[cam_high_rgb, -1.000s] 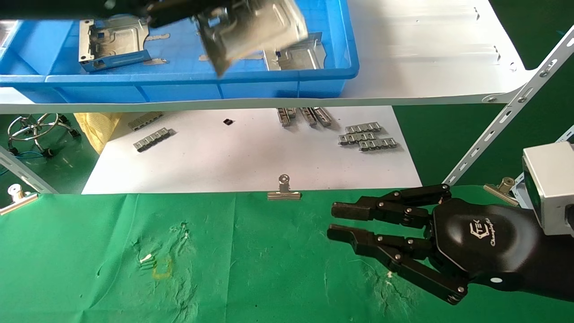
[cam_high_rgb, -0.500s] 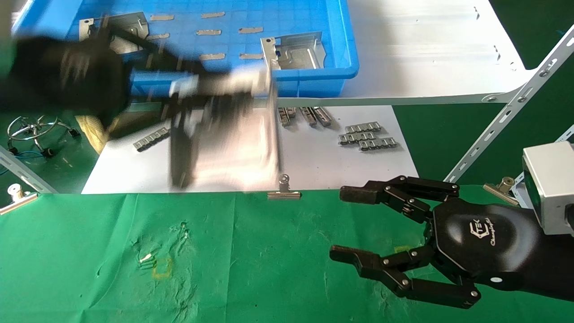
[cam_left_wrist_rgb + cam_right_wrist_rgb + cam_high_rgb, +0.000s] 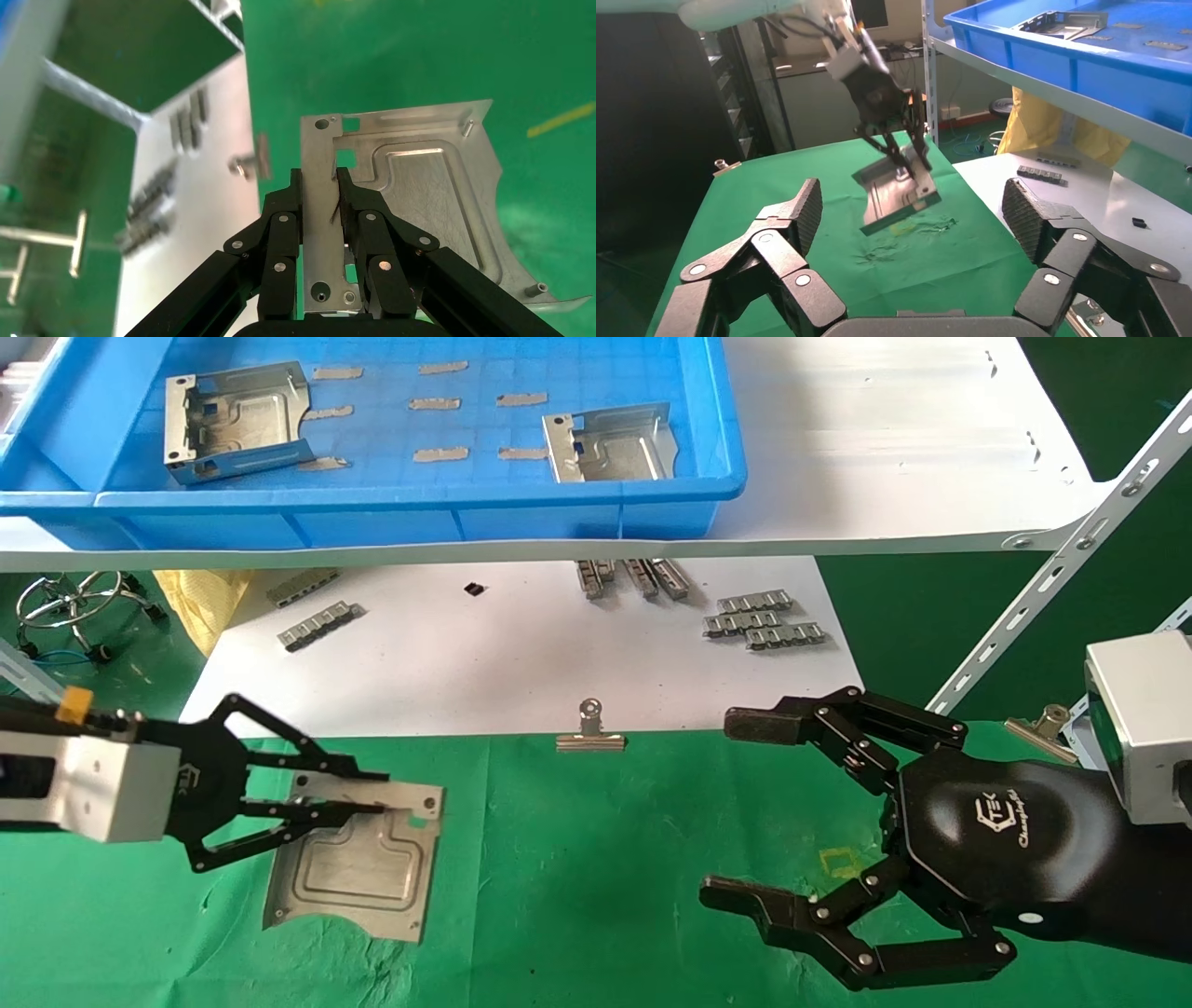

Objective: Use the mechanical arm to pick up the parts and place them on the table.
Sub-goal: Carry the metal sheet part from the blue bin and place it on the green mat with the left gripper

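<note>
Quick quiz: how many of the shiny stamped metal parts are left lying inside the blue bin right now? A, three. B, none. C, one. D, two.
D: the head view shows one part at the left of the blue bin and one part at its right, while a third part is held over the green table by the left gripper.

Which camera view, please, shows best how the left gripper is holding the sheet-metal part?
The left wrist view: the left gripper pinches the sheet-metal part by one flange. The head view shows the part above the green cloth, its grip partly hidden. The right wrist view shows it far off, tilted.
</note>
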Controlling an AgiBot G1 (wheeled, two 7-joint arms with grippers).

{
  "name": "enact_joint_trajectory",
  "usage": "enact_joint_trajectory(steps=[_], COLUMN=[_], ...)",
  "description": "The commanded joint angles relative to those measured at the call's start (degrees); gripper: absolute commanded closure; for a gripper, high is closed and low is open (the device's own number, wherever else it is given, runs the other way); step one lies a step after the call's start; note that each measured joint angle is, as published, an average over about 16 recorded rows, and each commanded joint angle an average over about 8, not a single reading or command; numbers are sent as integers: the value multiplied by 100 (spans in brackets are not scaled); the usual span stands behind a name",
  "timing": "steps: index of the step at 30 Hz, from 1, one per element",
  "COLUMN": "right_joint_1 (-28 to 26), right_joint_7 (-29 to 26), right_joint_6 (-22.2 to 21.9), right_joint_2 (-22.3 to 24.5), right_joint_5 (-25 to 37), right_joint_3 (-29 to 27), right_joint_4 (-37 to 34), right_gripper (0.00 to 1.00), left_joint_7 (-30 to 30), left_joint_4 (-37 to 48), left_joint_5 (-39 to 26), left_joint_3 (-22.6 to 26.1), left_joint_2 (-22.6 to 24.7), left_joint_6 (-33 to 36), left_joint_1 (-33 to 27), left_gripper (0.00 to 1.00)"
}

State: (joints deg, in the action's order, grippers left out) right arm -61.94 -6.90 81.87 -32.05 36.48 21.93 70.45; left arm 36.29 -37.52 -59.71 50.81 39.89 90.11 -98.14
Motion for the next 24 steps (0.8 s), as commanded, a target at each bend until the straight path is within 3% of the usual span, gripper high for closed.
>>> enact_joint_trajectory(steps=[1, 5, 13, 24], right_joint_1=[0, 0, 0, 0], right_joint_7=[0, 0, 0, 0], right_joint_6=[0, 0, 0, 0], right_joint_2=[0, 0, 0, 0], right_joint_5=[0, 0, 0, 0], right_joint_3=[0, 0, 0, 0], right_joint_4=[0, 0, 0, 0], right_gripper=[0, 0, 0, 0], left_joint_7=[245, 558, 981, 1214], left_joint_4=[307, 1070, 2107, 2809], left_joint_5=[-55, -265, -420, -361], left_joint_3=[156, 322, 413, 396], left_joint_2=[32, 216, 592, 837], left_joint_6=[-8, -192, -293, -67], left_joint_1=[47, 100, 127, -31], left_gripper=[100, 100, 0, 0])
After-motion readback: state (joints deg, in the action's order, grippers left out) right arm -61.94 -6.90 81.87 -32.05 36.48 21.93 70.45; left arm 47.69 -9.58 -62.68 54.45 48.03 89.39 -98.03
